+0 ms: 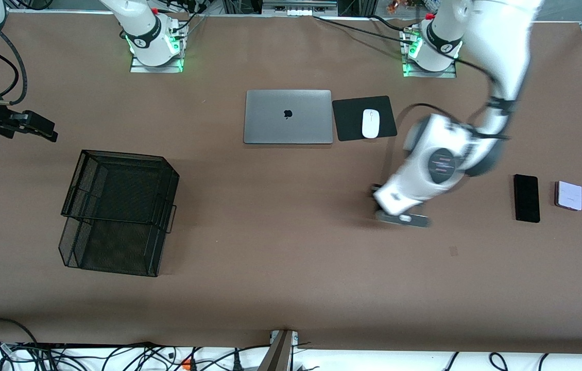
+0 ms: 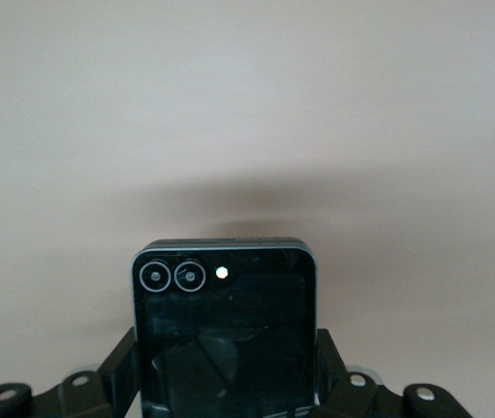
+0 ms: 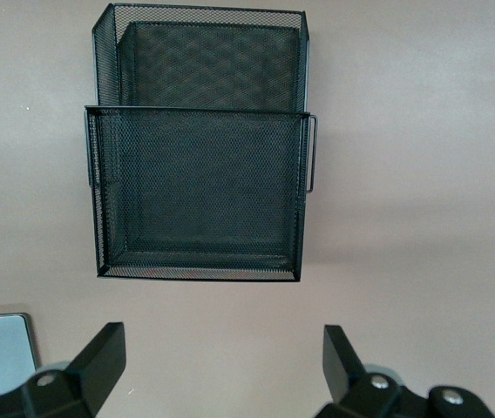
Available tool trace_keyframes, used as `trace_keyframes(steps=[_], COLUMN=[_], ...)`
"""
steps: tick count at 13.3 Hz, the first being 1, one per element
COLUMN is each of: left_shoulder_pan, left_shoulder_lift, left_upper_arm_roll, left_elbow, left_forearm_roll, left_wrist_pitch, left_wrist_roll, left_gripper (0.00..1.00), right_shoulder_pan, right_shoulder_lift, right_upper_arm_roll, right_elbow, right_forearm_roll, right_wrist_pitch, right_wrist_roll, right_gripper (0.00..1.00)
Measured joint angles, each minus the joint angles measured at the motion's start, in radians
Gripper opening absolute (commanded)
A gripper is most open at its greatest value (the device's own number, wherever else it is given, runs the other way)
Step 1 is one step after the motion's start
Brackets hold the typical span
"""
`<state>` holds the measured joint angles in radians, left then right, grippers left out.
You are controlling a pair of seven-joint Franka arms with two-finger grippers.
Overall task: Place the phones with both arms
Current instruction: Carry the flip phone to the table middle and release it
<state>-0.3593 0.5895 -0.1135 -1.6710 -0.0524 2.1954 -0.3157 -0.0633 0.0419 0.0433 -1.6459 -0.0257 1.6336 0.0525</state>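
Up over bare table: left gripper (image 2: pixel 226 383) clamped on squarish black phone (image 2: pixel 225 335), lower end cut off. Blurred in front view. Right gripper (image 3: pixel 221 361) spread wide, empty, waiting near basket (image 3: pixel 200 139). Slab (image 1: pixel 526 198) just beside lavender phone (image 1: pixel 569 196).

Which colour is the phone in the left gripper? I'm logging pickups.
Black phone, clearest in the left wrist view.

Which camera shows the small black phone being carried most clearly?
The left wrist view: the small black phone fills its middle, two lenses showing, clamped in the left tool. In the front view the arm hides it; only a blurred edge may show. The right wrist view shows none of it.
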Motion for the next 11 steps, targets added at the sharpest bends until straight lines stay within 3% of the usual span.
trace_keyframes(steps=[1,2,3,4,8,11], left_shoulder_pan=[-0.062,-0.12,-0.165,-0.204,-0.27,-0.203], left_shoulder_lift=[0.05,0.105,0.15,0.188,0.232,0.16], left_upper_arm_roll=[-0.001,0.0,0.0,0.0,0.01,0.068], left_elbow=[0.048,0.088,0.11,0.123,0.15,0.179], left_forearm_roll=[-0.015,-0.025,-0.031,-0.041,-0.05,-0.05], left_wrist_pitch=[0.028,0.085,0.156,0.224,0.288,0.109], left_wrist_roll=[-0.063,-0.127,-0.187,-0.243,-0.347,-0.347], left_gripper=[0.34,0.43,0.63,1.0,1.0,1.0], right_shoulder_pan=[0.0,0.0,0.0,0.0,0.0,0.0], right_shoulder_lift=[0.0,0.0,0.0,0.0,0.0,0.0], right_upper_arm_roll=[0.0,0.0,0.0,0.0,0.0,0.0], right_elbow=[0.0,0.0,0.0,0.0,0.0,0.0], right_forearm_roll=[0.0,0.0,0.0,0.0,0.0,0.0], right_wrist_pitch=[0.0,0.0,0.0,0.0,0.0,0.0], right_wrist_roll=[0.0,0.0,0.0,0.0,0.0,0.0], right_gripper=[1.0,1.0,1.0,1.0,1.0,1.0])
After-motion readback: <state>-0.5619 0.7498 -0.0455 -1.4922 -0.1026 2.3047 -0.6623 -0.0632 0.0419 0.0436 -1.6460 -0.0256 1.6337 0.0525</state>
